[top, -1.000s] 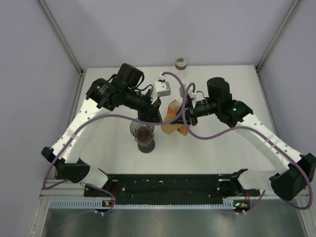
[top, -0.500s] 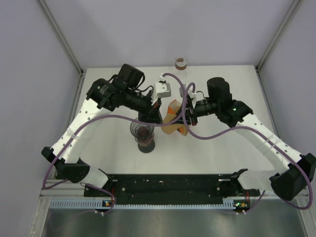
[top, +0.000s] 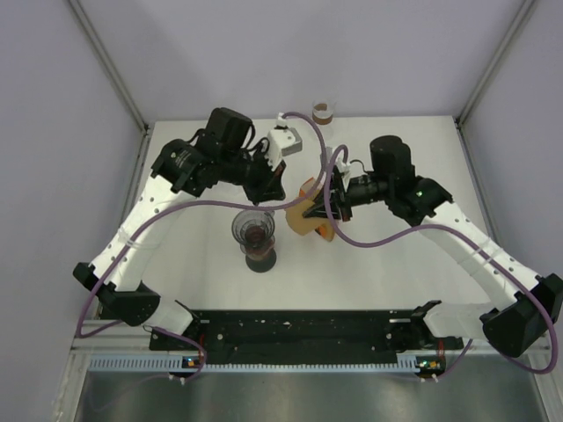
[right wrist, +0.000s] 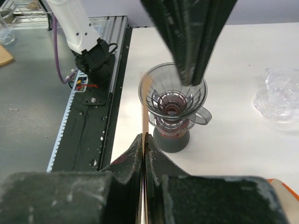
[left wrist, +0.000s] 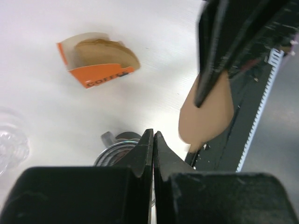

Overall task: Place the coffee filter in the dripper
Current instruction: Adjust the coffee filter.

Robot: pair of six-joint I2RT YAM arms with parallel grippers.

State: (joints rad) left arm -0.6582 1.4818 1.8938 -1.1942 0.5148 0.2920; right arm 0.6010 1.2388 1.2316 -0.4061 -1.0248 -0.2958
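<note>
The clear dripper (top: 253,229) stands on a dark server in mid-table; it also shows in the right wrist view (right wrist: 173,91) and in the left wrist view (left wrist: 117,148). My right gripper (top: 325,209) is shut on a brown paper coffee filter (top: 299,220), held just right of the dripper above the table. That filter shows edge-on in the right wrist view (right wrist: 144,109) and flat in the left wrist view (left wrist: 205,116). My left gripper (top: 271,186) is shut and empty, behind and above the dripper.
An orange box of filters (left wrist: 100,60) lies on the table under the right gripper (top: 310,186). A small cup (top: 325,112) stands at the back edge. A clear glass piece (right wrist: 280,93) lies beyond the dripper. The black rail (top: 308,330) runs along the near edge.
My left gripper has drawn back, away from the dripper toward the far side. My right gripper has stayed in place with the filter.
</note>
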